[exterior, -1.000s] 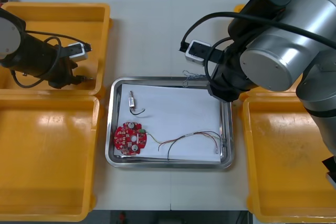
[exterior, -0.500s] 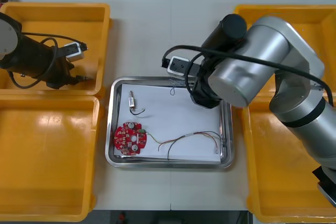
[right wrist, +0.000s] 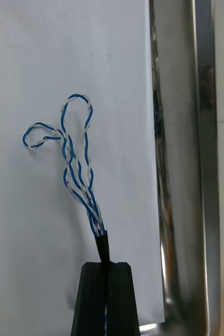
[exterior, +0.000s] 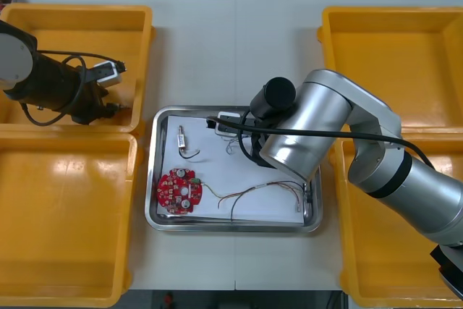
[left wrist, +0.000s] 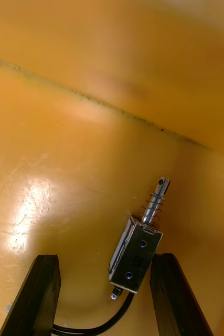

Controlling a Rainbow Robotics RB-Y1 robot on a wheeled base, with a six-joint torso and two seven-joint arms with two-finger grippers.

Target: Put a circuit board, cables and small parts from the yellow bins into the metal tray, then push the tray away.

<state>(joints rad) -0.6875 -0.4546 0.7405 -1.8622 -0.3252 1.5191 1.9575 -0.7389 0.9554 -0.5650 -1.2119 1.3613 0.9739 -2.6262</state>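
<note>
The table (exterior: pixel 217 48) carries the metal tray (exterior: pixel 154 179) between the yellow bins (exterior: pixel 65 215). The right arm (exterior: pixel 318 128) has swung in from the tray's far right corner and now reaches over the far middle of its white inside. The right gripper (right wrist: pixel 107 278) has its fingers clamped on the twisted blue and white cable (right wrist: pixel 75 157). The cable's loops spread over the white liner near the tray's wall, so it looks ready to be let go there.

The left gripper (left wrist: pixel 105 261) has hardly moved. It hovers in the far left bin (exterior: pixel 72 27), fingers apart on either side of a small metal part (left wrist: pixel 138 252) on the bin floor, probably the next pick.

Already in the tray lie the circuit board (exterior: pixel 179 191), the red and yellow cable (exterior: pixel 264 189) and a second small part (exterior: pixel 181 135).
</note>
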